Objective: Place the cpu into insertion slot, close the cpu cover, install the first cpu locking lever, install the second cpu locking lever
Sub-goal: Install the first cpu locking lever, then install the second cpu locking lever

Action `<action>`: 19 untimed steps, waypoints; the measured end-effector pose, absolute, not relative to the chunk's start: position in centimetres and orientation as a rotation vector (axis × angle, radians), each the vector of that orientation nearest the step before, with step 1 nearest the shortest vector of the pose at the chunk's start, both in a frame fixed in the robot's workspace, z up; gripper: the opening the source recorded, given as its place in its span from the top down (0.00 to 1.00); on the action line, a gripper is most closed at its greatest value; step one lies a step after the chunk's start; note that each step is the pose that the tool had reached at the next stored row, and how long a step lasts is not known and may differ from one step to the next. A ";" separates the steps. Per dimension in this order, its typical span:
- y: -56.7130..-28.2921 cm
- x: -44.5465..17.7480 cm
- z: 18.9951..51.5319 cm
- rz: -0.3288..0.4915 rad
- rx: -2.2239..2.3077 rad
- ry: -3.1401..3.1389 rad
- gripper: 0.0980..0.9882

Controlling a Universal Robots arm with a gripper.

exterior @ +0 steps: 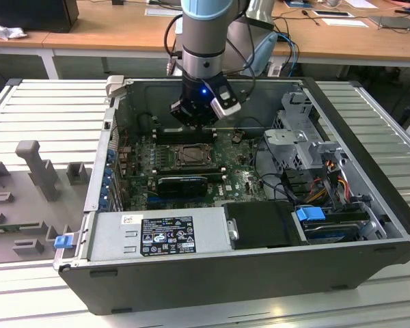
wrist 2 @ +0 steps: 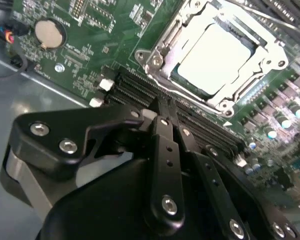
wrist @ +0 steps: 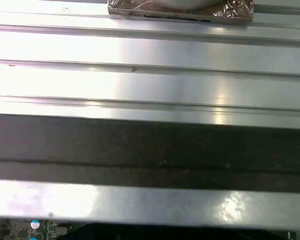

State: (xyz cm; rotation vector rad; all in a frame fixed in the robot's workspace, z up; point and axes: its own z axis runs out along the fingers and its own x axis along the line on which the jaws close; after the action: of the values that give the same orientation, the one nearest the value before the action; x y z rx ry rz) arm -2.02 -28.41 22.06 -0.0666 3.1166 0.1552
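glossy metal cpu (wrist 2: 216, 56), matt black tool (wrist 2: 162, 116)

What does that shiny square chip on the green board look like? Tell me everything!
The cpu is a flat square chip with a pale, silvery metal face that glares under the light. It lies level in the insertion slot on the green motherboard. The cpu cover, a metal frame, sits closed around its edges. The gripper hangs beside it, not touching.
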 end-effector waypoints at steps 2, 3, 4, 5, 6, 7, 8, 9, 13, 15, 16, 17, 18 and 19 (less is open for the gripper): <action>-28.5 -2.0 22.1 0.155 -0.067 3.116 0.99; -28.6 -2.0 22.1 0.155 -0.066 3.117 0.99; -28.7 -2.0 22.1 0.155 -0.067 3.117 0.99; -28.8 -2.0 22.1 0.155 -0.066 3.117 0.99; -28.8 -2.0 22.1 0.155 -0.066 3.117 0.99; -28.8 -2.0 22.1 0.155 -0.066 3.117 0.99; -28.9 -2.0 22.1 0.155 -0.066 3.116 0.99; -28.9 -2.0 22.1 0.155 -0.066 3.117 0.99; -29.0 -2.0 22.1 0.155 -0.066 3.117 0.99; -29.0 -2.0 22.1 0.155 -0.067 3.117 0.99; -29.1 -2.0 22.1 0.155 -0.067 3.117 0.99; -29.3 -2.0 22.1 0.156 -0.066 3.116 0.99; -29.3 -2.0 22.1 0.157 -0.066 3.117 0.99; -29.3 -2.0 22.3 0.158 -0.066 3.117 0.99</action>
State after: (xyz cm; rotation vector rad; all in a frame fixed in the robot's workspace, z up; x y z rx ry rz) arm -2.03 -29.31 22.27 -0.0661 3.1165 0.1578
